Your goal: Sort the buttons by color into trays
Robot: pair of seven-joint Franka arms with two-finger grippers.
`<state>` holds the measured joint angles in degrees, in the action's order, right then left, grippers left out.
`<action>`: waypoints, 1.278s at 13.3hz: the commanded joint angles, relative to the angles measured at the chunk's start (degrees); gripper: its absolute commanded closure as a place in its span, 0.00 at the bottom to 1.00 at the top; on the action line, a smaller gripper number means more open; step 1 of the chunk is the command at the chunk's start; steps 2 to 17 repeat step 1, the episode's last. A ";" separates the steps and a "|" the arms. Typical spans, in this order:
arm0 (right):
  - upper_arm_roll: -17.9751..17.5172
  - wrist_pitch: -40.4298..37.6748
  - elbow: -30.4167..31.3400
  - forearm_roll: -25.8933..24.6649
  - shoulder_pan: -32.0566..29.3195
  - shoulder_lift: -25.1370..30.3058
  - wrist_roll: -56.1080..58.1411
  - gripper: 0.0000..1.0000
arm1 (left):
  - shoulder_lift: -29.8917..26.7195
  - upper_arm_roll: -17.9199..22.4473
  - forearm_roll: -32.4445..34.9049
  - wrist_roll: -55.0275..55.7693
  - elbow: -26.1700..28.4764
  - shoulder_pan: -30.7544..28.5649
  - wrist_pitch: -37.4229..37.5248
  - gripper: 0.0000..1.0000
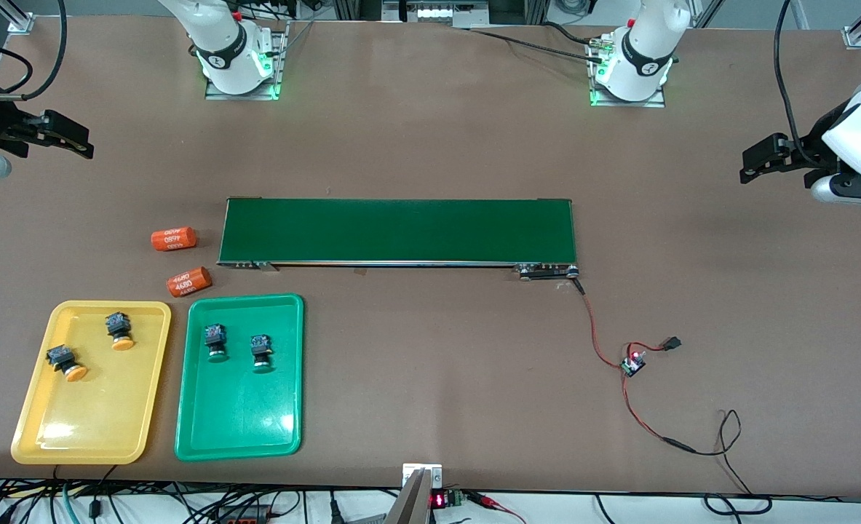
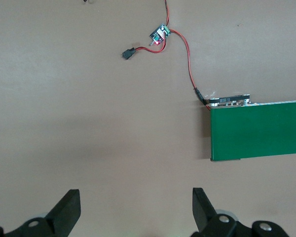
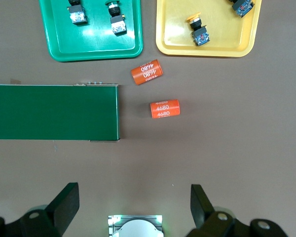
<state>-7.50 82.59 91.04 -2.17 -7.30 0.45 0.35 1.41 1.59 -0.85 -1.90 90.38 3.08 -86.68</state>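
Yellow tray [image 1: 30, 429] and green tray [image 1: 284, 429]: each holds its two matching buttons [image 1: 118, 330], so sorting looks finished. Left gripper [image 1: 750, 164] and right gripper [image 1: 81, 142] wait empty, fingers spread, at their table ends. No button left for you to pick.

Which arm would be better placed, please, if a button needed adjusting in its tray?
Probably the right gripper: it hangs open at the end holding the yellow tray and green tray; the left gripper is open at the other end.
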 commanded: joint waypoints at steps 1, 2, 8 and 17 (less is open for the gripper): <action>-0.41 -0.86 -0.07 0.14 -0.35 0.34 -0.79 0.00 | 0.96 0.17 -0.82 -0.83 -1.70 -0.09 0.46 0.00; -0.41 -0.86 -0.07 0.14 -0.35 0.34 -0.79 0.00 | 0.96 0.17 -0.82 -0.83 -1.70 -0.09 0.46 0.00; -0.41 -0.86 -0.07 0.14 -0.35 0.34 -0.79 0.00 | 0.96 0.17 -0.82 -0.83 -1.70 -0.09 0.46 0.00; -0.41 -0.86 -0.07 0.14 -0.35 0.34 -0.79 0.00 | 0.96 0.17 -0.82 -0.83 -1.70 -0.09 0.46 0.00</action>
